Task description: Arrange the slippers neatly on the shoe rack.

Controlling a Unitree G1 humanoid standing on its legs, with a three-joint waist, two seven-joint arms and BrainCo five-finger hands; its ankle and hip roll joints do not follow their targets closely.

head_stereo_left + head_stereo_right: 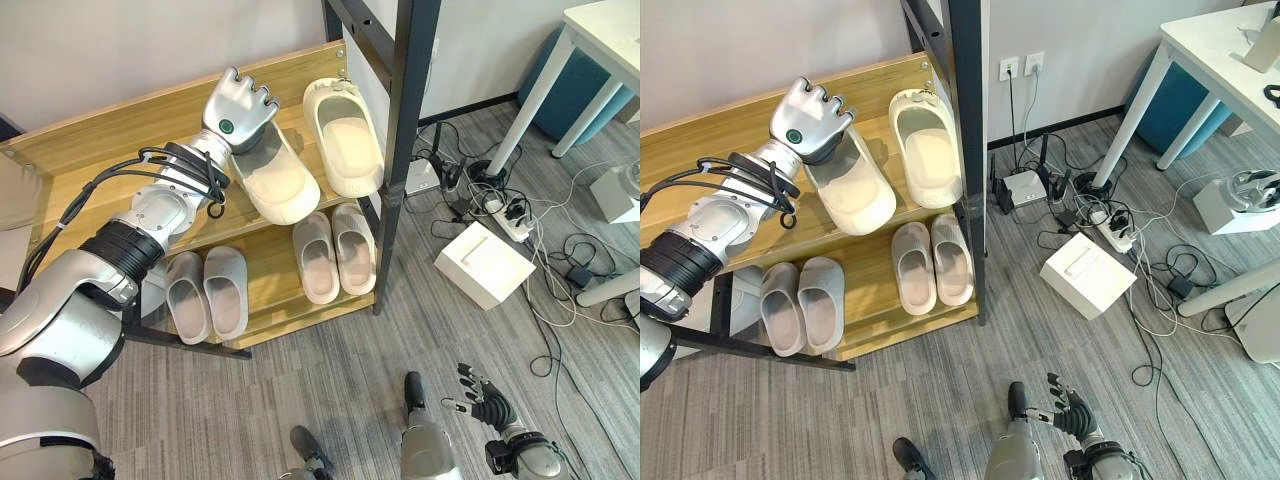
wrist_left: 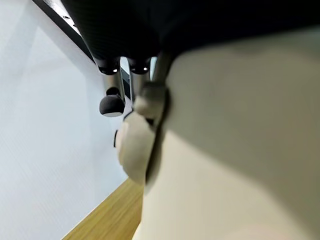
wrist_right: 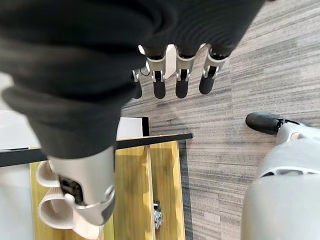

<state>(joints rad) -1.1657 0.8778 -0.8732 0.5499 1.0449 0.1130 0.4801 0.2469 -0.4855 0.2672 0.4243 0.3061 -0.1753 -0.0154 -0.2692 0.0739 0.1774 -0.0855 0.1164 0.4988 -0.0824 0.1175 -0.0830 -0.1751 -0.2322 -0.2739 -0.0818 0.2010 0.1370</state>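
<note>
Two cream slippers lie on the top shelf of the wooden shoe rack [image 1: 110, 135]. My left hand [image 1: 238, 108] is curled over the toe end of the left cream slipper [image 1: 278, 182], which lies slanted with its heel over the shelf's edge. In the left wrist view that slipper [image 2: 240, 150] sits right against the fingers [image 2: 112, 104]. The other cream slipper [image 1: 343, 135] lies beside it to the right. On the lower shelf stand a grey pair [image 1: 206, 295] and a pale beige pair [image 1: 334, 255]. My right hand [image 1: 485, 400] hangs low over the floor, fingers [image 3: 182, 75] relaxed and holding nothing.
A black metal post [image 1: 402, 150] stands at the rack's right end. On the floor to the right are a white box [image 1: 483, 265], a power strip [image 1: 508, 218] and tangled cables. A white table [image 1: 585, 45] stands at the far right.
</note>
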